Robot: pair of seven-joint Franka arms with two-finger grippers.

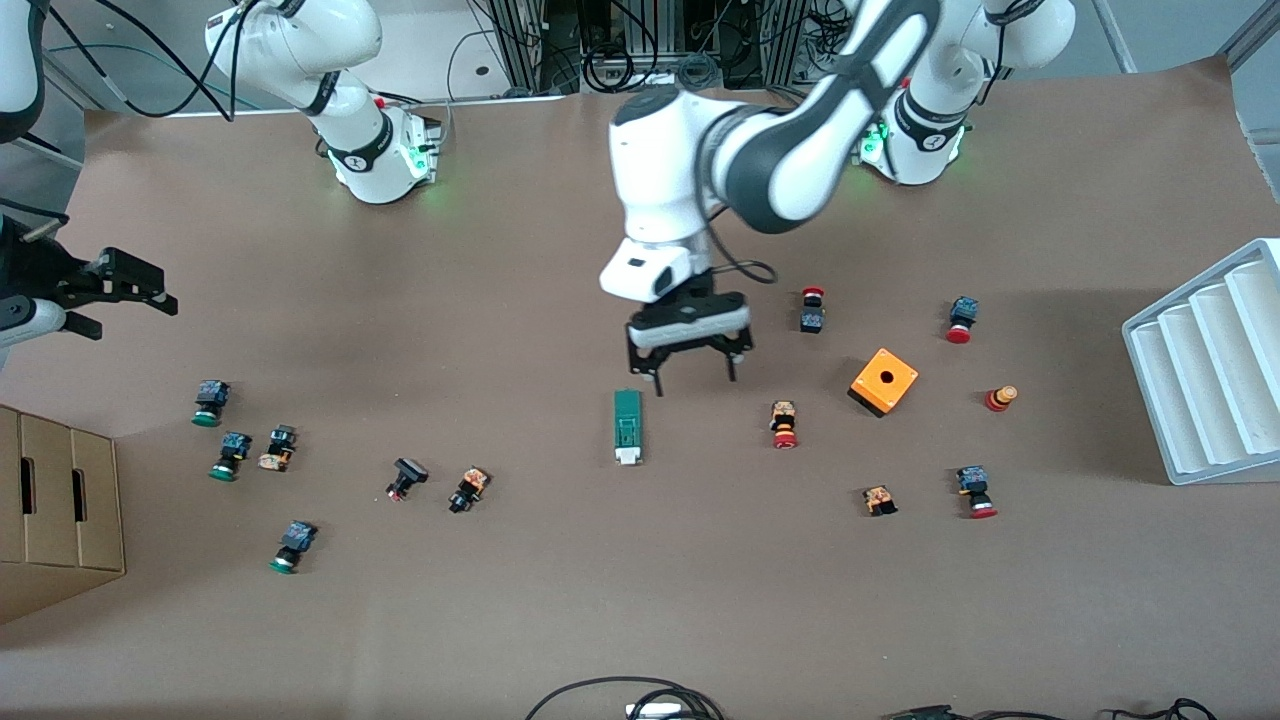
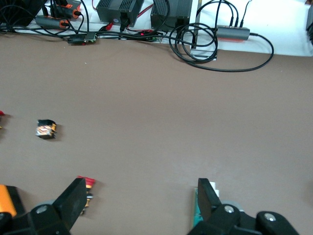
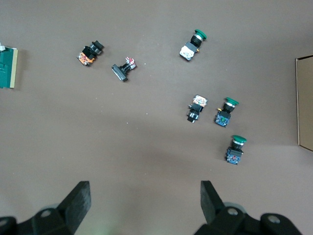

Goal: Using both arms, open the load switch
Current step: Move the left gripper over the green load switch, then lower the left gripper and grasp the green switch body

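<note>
The load switch (image 1: 627, 427), a narrow dark-green block with a white end piece, lies flat near the middle of the table. My left gripper (image 1: 693, 385) hangs open high over the table, just beside the switch toward the left arm's end. In the left wrist view, one finger (image 2: 208, 200) of the left gripper (image 2: 142, 200) covers part of the load switch (image 2: 196, 213); mostly bare table lies between the jaws. My right gripper (image 1: 125, 300) waits open, high over the right arm's end of the table. In the right wrist view, the right gripper (image 3: 145, 198) holds nothing and the load switch (image 3: 9, 68) sits at the frame's edge.
An orange cube with a hole (image 1: 884, 381) and red-capped push buttons (image 1: 784, 424) lie toward the left arm's end. Green-capped buttons (image 1: 229, 455) lie toward the right arm's end, by a cardboard box (image 1: 55, 510). A white ribbed tray (image 1: 1210, 370) stands at the left arm's end.
</note>
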